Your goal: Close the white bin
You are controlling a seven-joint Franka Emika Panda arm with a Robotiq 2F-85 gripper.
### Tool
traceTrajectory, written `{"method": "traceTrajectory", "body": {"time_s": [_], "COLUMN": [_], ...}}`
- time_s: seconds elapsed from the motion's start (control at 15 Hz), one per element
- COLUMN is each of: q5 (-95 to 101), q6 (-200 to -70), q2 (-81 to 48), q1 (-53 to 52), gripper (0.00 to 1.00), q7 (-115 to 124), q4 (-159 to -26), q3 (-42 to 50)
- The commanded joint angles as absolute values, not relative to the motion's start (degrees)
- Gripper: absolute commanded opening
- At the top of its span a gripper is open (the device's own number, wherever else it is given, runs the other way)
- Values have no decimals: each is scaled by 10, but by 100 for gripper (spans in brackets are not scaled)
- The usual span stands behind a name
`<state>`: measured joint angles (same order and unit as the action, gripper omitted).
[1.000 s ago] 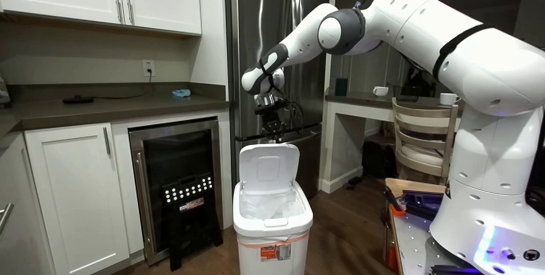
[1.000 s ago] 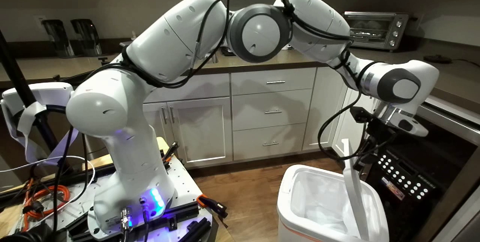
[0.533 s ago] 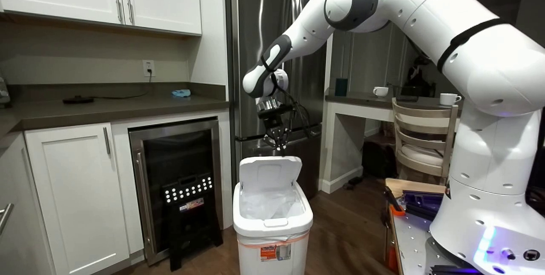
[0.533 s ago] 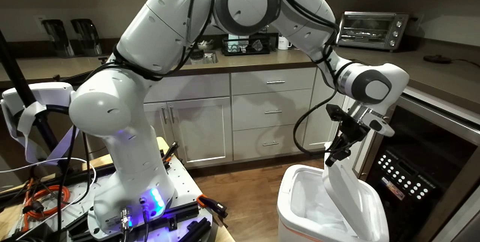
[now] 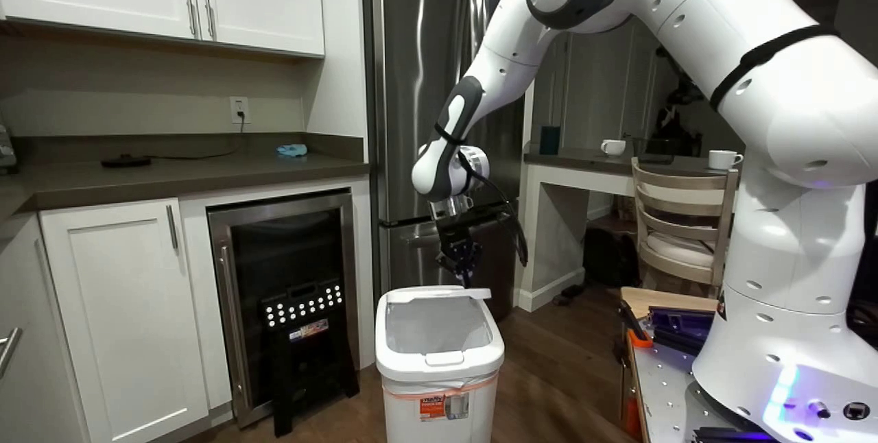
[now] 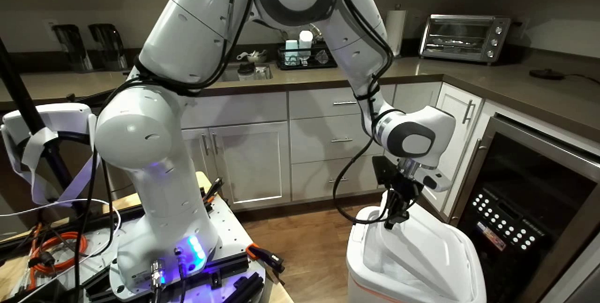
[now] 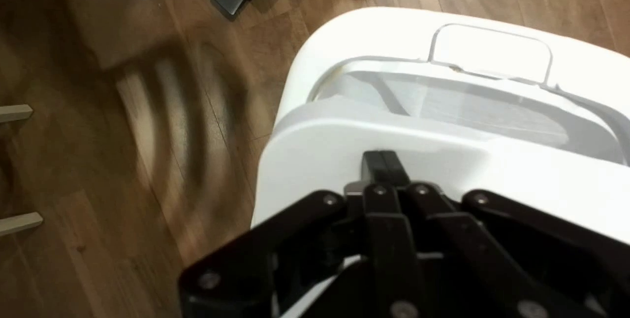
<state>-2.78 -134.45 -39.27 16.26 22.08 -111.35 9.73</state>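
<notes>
The white bin [image 5: 405,415] stands on the floor, with a small red-orange label on its front; it also shows in an exterior view [image 6: 354,270] and in the wrist view [image 7: 384,32]. Its hinged lid [image 5: 439,294] is tilted partway down over the opening, with a gap left at the front; the lid also shows in an exterior view [image 6: 436,246] and in the wrist view [image 7: 305,160]. My gripper [image 7: 386,154] is shut and empty, its fingertips together against or just over the lid's outer face near its free edge. It shows in both exterior views [image 5: 466,282] [image 6: 390,224].
A black folding step stool [image 5: 309,347] leans by the glass-door wine fridge [image 5: 288,244] beside the bin. The steel refrigerator [image 5: 425,121] stands behind. The robot's mounting table [image 5: 665,388] and a wooden chair [image 5: 679,223] are at the right.
My gripper has moved down and toward the robot's base. The lid has swung from nearly upright to a low tilt over the bin's opening. The bin body has not moved.
</notes>
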Motion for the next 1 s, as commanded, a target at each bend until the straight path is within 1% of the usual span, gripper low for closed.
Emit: {"method": "traceTrajectory", "body": {"time_s": [0.0, 0.2, 0.4, 0.67, 0.93], "q5": [-61, -103, -165, -205, -199], "q6": [-1437, -1522, -1573, -1627, -1663], "q2": [-379, -394, -399, -439, -509], "q1": [163, 182, 217, 265, 315], "gripper": [0, 0, 0, 0, 0], "q7": [163, 118, 60, -22, -82], "q4": [-1199, -1226, -1227, -1192, -1143], "q3": [100, 74, 19, -46, -84]}}
